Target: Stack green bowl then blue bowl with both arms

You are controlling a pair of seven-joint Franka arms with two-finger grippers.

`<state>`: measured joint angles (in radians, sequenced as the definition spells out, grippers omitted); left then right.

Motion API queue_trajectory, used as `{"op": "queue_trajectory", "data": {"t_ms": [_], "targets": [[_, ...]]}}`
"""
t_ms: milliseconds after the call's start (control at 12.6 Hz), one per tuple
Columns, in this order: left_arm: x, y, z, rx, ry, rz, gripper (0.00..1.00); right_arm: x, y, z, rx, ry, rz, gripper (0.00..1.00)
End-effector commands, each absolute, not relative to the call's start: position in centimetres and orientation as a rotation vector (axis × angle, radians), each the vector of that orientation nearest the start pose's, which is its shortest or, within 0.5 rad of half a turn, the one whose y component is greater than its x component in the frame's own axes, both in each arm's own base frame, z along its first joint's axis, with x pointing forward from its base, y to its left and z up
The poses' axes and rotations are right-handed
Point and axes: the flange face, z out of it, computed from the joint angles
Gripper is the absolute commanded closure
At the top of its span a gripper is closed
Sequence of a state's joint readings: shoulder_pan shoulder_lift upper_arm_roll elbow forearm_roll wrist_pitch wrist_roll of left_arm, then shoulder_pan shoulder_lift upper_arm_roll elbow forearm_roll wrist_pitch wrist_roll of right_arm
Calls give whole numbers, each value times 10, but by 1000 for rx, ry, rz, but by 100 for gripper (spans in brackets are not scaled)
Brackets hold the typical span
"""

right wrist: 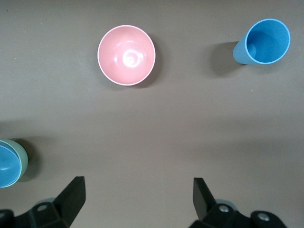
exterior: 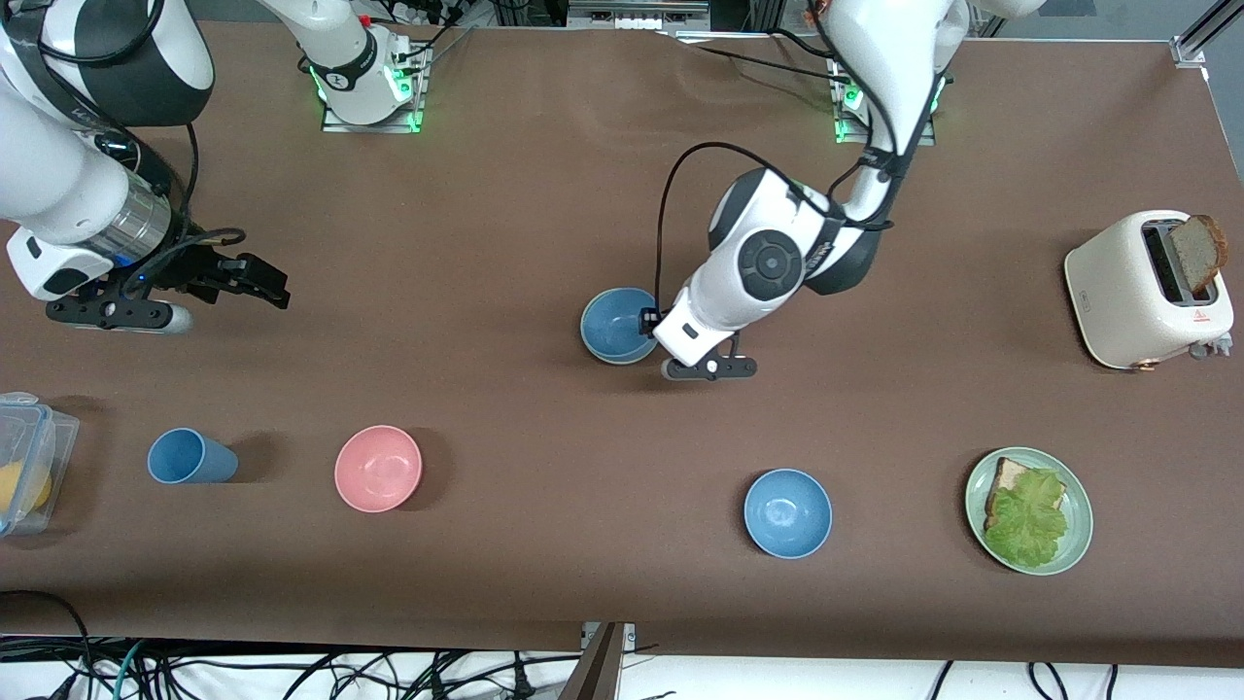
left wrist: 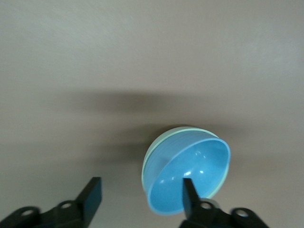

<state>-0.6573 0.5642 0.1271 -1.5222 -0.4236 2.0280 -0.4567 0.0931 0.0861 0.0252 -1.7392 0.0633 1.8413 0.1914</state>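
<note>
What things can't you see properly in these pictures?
- Green bowl: front view hides it; the blue bowl sits in it. Only a rim shows in the left wrist view.
- Left gripper: in the front view its own arm covers it.
- Plastic box: cut off by the front view's edge.
- Toaster label: too small to read.

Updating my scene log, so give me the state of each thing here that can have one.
blue bowl: nested in the green bowl, upright.
left gripper: open, above the stack, rising away.
right gripper: open, holding nothing, waiting.
second blue bowl: upright, empty.
pink bowl: upright, empty.
blue cup: upright, empty.
toaster: bread slice sticking up.
</note>
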Motion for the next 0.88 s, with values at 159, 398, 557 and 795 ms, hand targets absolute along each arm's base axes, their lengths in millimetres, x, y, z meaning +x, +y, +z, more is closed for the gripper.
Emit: {"op": "queue_trajectory", "data": {"t_ms": [159,398,557,795], "targets": [[628,-248,454,-3394,-425,343,0,584,74,525,-3080,112,-27,0],[634,-157,500,-3307,-400,211,0,581,73,530,-3080,113,-32,0],[627,-112,527,-3259,-249,162,0,581,72,532,-3080,118,-37,0],[613,-44,557,-3258,-233,188,0,582,82,527,-3080,102,-26,0]]}}
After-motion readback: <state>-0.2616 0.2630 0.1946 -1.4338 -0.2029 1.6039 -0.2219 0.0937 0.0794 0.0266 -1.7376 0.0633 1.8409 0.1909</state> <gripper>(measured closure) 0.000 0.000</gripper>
